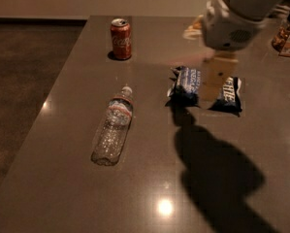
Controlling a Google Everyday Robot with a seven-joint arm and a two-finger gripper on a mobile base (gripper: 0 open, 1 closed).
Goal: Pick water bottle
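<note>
The water bottle (113, 128) lies on its side on the dark desk (57, 183), not far from the edge that borders the floor. Its white cap points toward the far end and its clear base toward the near end. Nothing touches it. Beyond the cap, well apart from it, a red soda can (120, 38) stands upright. The robot's white arm (234, 14) reaches in from the upper right corner, and its tan hand (216, 81) hangs down over the middle of a blue snack bag (187, 84), covering the bag's centre so that only the two ends show. The hand is well away from the bottle, off to the side across bare desk. The hand is open. The arm throws a broad dark shadow (217, 178) across the near part of the desk, and a small spot of lamp glare (165, 208) sits beside it. At the far right edge there is some small packet or jar (287, 37), too dim to make out.
</note>
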